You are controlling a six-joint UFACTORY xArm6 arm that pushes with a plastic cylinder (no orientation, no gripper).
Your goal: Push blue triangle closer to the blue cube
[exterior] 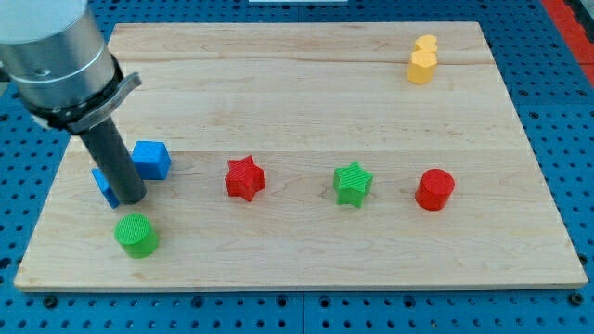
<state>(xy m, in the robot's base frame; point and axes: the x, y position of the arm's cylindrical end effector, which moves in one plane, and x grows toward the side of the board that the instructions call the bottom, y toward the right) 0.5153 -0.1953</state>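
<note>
Now, my tip [130, 199]: touching blue triangle [104, 185], mostly hiding it
Blue cube [151, 159]: just beside, so little push remains
Jaws: none, cannot tell

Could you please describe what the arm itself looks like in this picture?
The arm ends in a wide, silvery-grey metal cylinder with a dark flanged collar beneath it. From that hangs a straight, dark grey rod, round and plain, narrower than the cylinder. My tip is its blunt lower end. No cables or markings show.
</note>
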